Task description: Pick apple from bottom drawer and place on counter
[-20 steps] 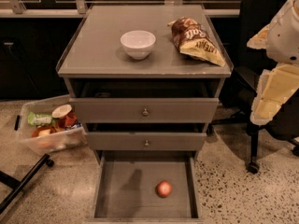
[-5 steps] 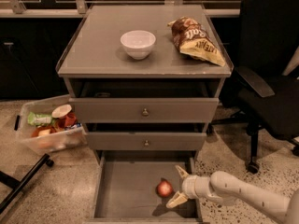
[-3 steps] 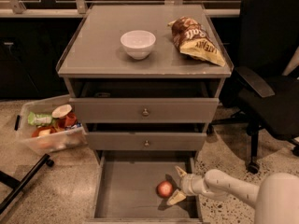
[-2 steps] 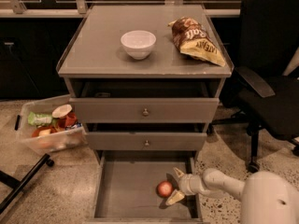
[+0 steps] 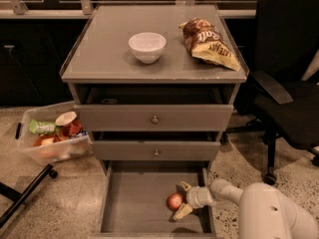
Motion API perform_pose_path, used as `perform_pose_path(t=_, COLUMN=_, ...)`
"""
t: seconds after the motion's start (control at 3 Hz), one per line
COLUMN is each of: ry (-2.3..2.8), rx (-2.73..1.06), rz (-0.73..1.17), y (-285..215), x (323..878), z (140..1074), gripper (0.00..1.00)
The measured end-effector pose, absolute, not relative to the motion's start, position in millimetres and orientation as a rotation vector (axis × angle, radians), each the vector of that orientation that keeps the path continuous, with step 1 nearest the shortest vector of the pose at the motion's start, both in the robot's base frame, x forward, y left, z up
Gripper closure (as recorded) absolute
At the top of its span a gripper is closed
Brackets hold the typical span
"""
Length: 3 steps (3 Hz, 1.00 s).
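Note:
The apple [image 5: 174, 201], small and reddish, lies on the floor of the open bottom drawer [image 5: 134, 203], toward its right side. My gripper [image 5: 181, 199] reaches in from the right, its two pale fingers spread open above and below the apple's right side. One fingertip [image 5: 182, 212] rests low on the drawer floor. The counter [image 5: 99, 49] is the flat grey cabinet top above.
A white bowl [image 5: 147, 46] and a brown-and-yellow chip bag [image 5: 209, 43] sit on the counter. Two drawer fronts with knobs [image 5: 155, 119] are above the open drawer. A clear bin of items [image 5: 52, 138] stands on the floor at left. A black office chair [image 5: 289, 98] is at right.
My arm has come down from the right into the bottom drawer. The gripper has moved left until its open fingers straddle the apple. The apple has stayed put.

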<state>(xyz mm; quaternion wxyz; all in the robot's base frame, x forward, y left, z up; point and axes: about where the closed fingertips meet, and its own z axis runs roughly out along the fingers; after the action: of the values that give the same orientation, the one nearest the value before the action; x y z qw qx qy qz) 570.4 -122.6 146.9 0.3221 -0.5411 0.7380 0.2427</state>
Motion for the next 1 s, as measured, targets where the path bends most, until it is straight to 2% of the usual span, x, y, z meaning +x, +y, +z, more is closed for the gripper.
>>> perform_pose_path(t=0.33, ry=1.957, rx=-1.421, rz=0.654, y=-122.2, x=571.5, z=133.0, gripper=0.19)
perform_pose_path(t=1.0, ry=1.951, rx=-1.419, rz=0.670, y=-126.5, x=568.4, z=130.4, gripper=0.65)
